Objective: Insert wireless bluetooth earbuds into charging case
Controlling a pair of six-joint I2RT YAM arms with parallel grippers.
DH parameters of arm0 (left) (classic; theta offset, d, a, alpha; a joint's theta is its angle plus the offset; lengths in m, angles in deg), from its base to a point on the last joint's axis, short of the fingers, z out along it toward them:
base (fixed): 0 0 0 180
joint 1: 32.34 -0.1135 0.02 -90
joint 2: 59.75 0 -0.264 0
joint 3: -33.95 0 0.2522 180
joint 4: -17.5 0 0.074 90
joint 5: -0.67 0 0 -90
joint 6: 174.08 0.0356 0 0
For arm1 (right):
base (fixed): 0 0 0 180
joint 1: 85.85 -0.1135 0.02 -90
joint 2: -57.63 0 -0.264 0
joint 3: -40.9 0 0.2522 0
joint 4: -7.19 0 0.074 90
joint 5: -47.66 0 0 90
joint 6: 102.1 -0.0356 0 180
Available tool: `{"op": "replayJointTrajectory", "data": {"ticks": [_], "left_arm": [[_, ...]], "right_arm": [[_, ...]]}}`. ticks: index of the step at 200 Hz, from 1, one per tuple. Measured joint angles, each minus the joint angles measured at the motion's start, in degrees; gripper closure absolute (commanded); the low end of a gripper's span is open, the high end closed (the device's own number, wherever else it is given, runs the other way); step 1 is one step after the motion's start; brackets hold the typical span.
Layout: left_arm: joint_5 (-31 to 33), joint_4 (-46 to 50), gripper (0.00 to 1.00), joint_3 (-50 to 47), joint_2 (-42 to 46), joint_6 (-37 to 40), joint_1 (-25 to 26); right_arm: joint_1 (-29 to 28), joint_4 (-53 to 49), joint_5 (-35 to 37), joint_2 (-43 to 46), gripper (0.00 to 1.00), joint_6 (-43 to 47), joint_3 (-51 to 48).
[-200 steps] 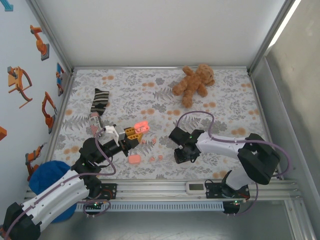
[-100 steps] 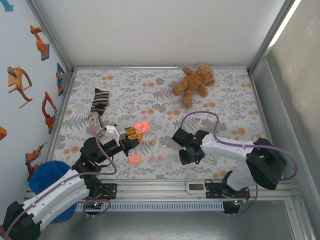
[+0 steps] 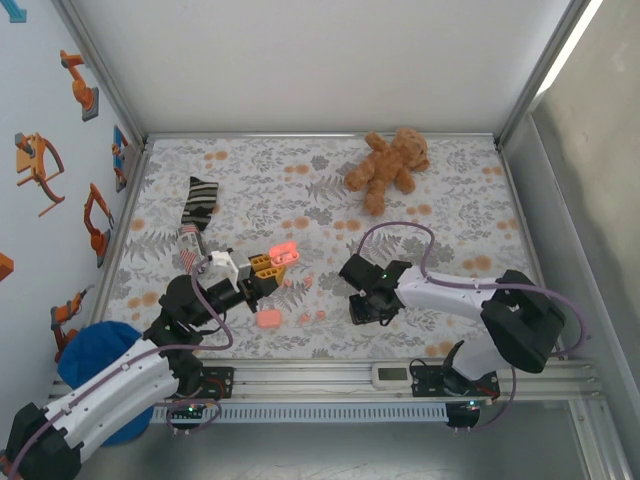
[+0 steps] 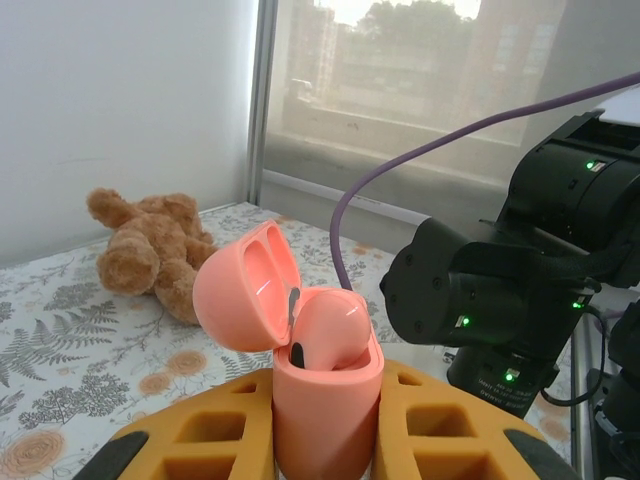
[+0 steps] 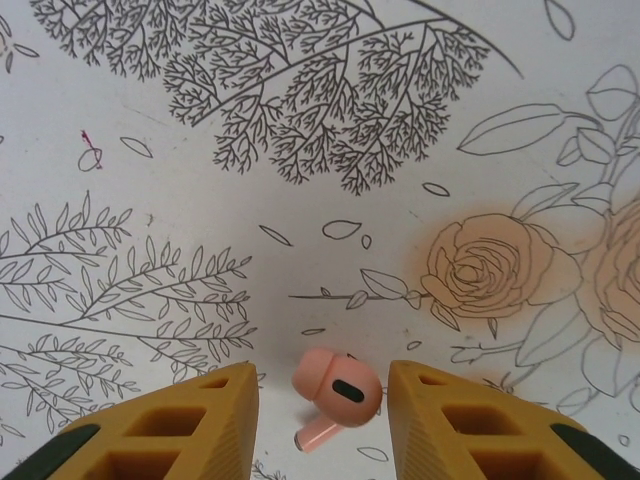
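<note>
Left gripper [image 4: 326, 445] clamps the open charging case [image 4: 325, 395], perhaps one bud [image 4: 296, 350] seated. Right gripper [image 5: 320, 385] stands narrowly apart astride an ungripped earbud [image 5: 338, 388] toward the near edge of the table [image 3: 450, 200]; pickup and insertion remain.

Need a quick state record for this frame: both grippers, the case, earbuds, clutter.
left gripper: fingers shut on charging case, held above the cloth
case lid: open
right gripper: open, low over the cloth, fingers either side of one earbud, a gap on both sides
second case: pink, lying on the cloth near the left gripper
loose earbuds: a few pink nubs on the cloth between the arms
clutter: teddy bear and striped sock at the far side
</note>
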Motion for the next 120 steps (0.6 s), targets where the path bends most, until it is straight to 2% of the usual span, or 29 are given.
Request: {"op": "replayJointTrajectory", "data": {"ticks": [120], "left_arm": [[0.0,0.09,1.0,0.0,-0.74,0.0,0.0]], "right_arm": [[0.0,2.29,-1.53,-1.25,0.63,1.22,0.55]]}}
